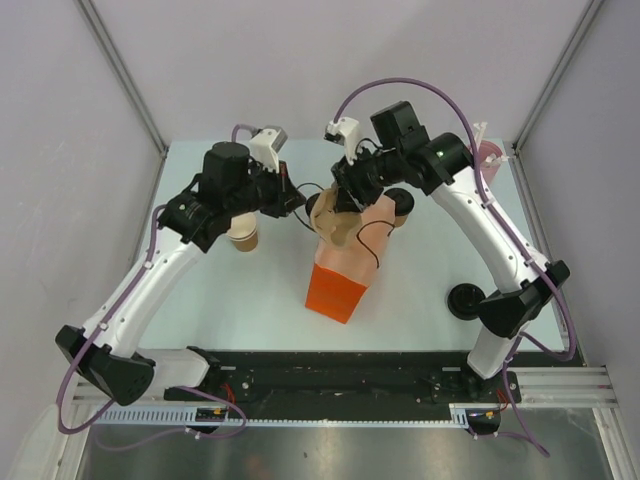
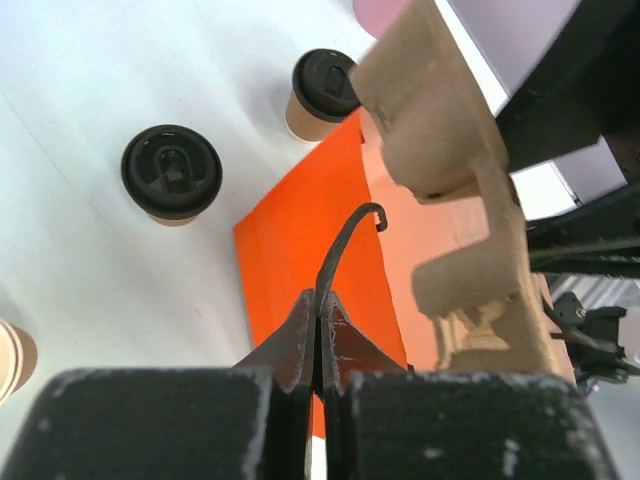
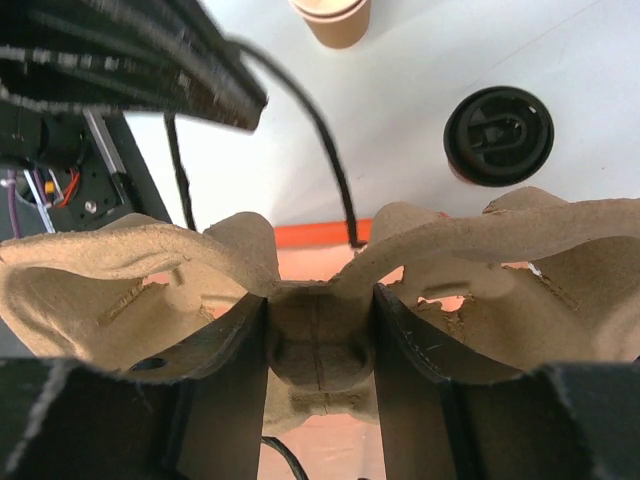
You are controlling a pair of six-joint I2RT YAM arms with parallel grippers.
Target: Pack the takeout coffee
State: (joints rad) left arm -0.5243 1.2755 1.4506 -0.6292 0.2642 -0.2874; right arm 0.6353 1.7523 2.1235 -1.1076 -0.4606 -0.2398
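Pinching the bag's [image 2: 300, 240] handle [image 2: 340, 250] in left fingers [image 2: 292, 352], tray [image 3: 130, 270] over it in right fingers [image 3: 225, 365] — guessing cups [image 2: 172, 172] light, squashy, wanting gentle side grips.

An orange paper bag [image 1: 338, 290] stands open on the pale table [image 1: 250, 310] with its thin black cord handle [image 2: 331, 258] arching upward, a brown moulded-pulp cup tray [image 1: 340, 225] on edge at its mouth, and a pink cylinder [image 1: 490, 152] near the far right corner.

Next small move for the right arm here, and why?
Probably lower the right hand straight down: it grips the brown moulded-pulp cup tray over the mouth of the orange paper bag, while the left hand pinches the bag's black cord handle.
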